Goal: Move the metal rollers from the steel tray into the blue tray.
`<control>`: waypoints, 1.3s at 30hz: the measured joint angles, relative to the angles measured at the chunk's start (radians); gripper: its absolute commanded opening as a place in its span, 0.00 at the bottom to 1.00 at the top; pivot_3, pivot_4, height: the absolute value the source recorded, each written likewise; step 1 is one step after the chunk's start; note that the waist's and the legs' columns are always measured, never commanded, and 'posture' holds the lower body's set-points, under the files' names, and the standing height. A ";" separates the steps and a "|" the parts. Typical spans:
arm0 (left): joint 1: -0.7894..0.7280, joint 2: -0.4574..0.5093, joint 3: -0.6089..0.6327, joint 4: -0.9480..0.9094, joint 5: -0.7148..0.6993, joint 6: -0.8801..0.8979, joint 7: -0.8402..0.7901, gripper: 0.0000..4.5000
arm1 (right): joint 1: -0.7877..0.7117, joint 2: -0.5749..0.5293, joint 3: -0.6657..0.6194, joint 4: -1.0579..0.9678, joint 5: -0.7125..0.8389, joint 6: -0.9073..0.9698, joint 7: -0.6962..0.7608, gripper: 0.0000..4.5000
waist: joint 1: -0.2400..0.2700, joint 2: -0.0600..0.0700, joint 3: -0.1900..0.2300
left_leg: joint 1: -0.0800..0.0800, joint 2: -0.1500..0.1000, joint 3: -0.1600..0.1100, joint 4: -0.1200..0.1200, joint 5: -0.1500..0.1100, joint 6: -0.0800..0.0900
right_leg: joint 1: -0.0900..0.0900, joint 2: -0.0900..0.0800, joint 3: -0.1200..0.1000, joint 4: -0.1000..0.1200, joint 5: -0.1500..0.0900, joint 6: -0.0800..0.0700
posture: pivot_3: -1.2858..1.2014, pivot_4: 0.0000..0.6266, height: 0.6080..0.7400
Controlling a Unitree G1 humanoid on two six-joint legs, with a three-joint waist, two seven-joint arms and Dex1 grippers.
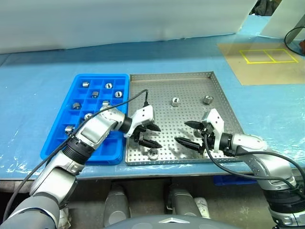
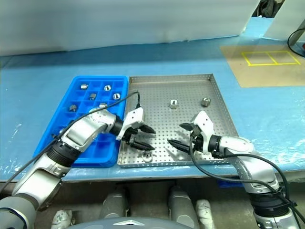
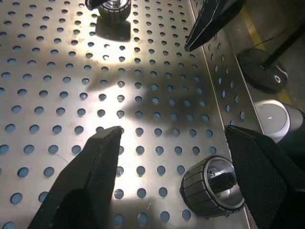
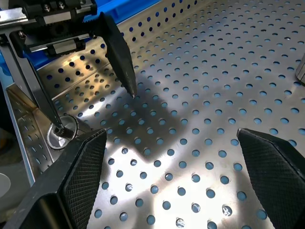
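1. Left gripper (image 1: 151, 134), black fingers apart and empty, hovers over a small silver metal roller (image 1: 153, 153) near the front rim of the perforated steel tray (image 1: 217, 90).
2. Right gripper (image 1: 190, 133) gapes wide, empty.
3. Likely next: lower, pinch roller, carry to compartmented blue plastic tray (image 1: 64, 121).

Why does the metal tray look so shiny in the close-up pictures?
Left wrist view: light glares white off the steel tray, and the left gripper casts soft dark shadows across the holes. Right wrist view: similar bright patches beside a shadow.
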 measured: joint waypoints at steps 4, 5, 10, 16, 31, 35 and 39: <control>0.000 0.004 -0.008 0.000 0.004 0.024 -0.039 0.80 | 0.005 -0.005 -0.001 -0.012 0.007 0.003 -0.005 1.00 | 0.000 0.000 0.000 | 0.001 0.000 0.000 0.000 0.000 0.000 | 0.001 0.000 0.000 0.000 0.000 0.000 | 0.40 0.24 1.00; -0.001 0.011 -0.017 0.000 0.013 0.024 -0.046 0.80 | 0.005 -0.006 -0.001 -0.012 0.008 0.004 -0.006 1.00 | 0.000 0.000 0.000 | 0.001 0.000 0.000 0.000 0.000 0.001 | 0.001 0.000 0.000 0.000 0.000 0.000 | 0.40 0.24 1.00; 0.000 0.044 -0.054 -0.007 0.045 0.032 -0.083 0.80 | 0.004 -0.011 -0.001 -0.012 0.011 0.004 -0.008 1.00 | 0.000 0.000 0.000 | 0.001 0.000 0.000 0.000 0.000 0.000 | 0.001 0.000 0.000 0.000 0.000 0.000 | 0.41 0.24 1.00; 0.008 0.046 -0.077 -0.026 0.085 0.030 -0.079 0.80 | -0.004 -0.015 -0.001 -0.012 0.014 0.004 -0.007 1.00 | 0.000 0.000 0.000 | 0.003 0.000 0.000 0.000 0.000 0.001 | 0.003 0.000 0.000 0.000 0.000 0.000 | 0.41 0.24 1.00; 0.034 -0.007 -0.072 0.001 0.103 0.007 -0.033 0.42 | -0.008 -0.015 0.000 -0.012 0.015 0.004 -0.011 1.00 | 0.000 0.001 0.000 | 0.003 0.000 0.000 0.000 -0.001 0.001 | 0.003 0.000 0.000 0.000 0.000 0.000 | 0.41 0.24 1.00; 0.044 -0.055 -0.018 0.003 0.071 0.063 0.029 0.42 | -0.009 -0.015 0.000 -0.012 0.015 0.003 -0.011 1.00 | 0.001 0.001 0.000 | 0.002 0.000 0.000 0.001 -0.001 0.001 | 0.003 0.000 0.000 0.000 0.000 0.000 | 0.42 0.24 1.00; 0.042 -0.134 0.129 0.002 0.055 0.131 0.217 0.42 | -0.032 -0.013 0.012 0.005 0.011 -0.006 -0.006 1.00 | 0.001 0.001 0.000 | 0.002 0.000 0.000 0.002 -0.001 0.001 | 0.003 0.000 0.000 0.000 0.000 0.000 | 0.44 0.24 1.00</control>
